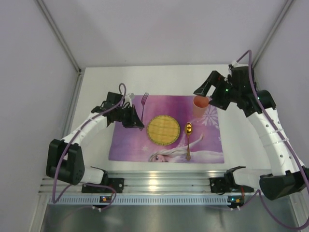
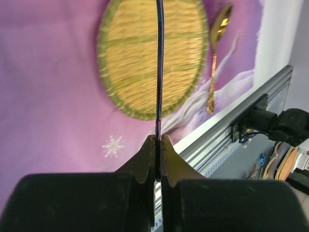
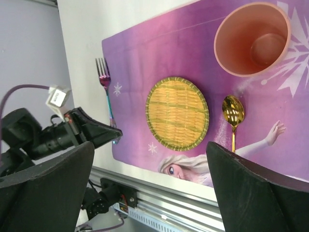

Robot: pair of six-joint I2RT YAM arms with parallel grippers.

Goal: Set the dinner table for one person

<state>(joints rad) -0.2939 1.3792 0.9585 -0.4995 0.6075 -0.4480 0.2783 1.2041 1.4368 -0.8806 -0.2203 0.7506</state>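
Note:
The white dinner table (image 1: 164,77) carries a purple printed placemat (image 1: 130,145). On the mat lie a round woven yellow plate (image 1: 162,129) and, to its right, a gold spoon (image 1: 189,137). A pink cup (image 1: 200,102) stands upright at the mat's far right corner. My left gripper (image 1: 137,123) is shut on the handle end of an iridescent fork (image 1: 144,104) at the mat's left edge, tines pointing away; the left wrist view shows the thin handle (image 2: 160,72) pinched in the gripper (image 2: 159,140). My right gripper (image 1: 207,95) is wide open and empty, high above the cup (image 3: 251,38).
An aluminium rail (image 1: 159,181) with the arm bases runs along the near edge. Grey walls close in the table on the left, far and right sides. The right wrist view shows the left gripper (image 3: 91,131), the fork (image 3: 105,87), the plate (image 3: 177,112) and the spoon (image 3: 233,113).

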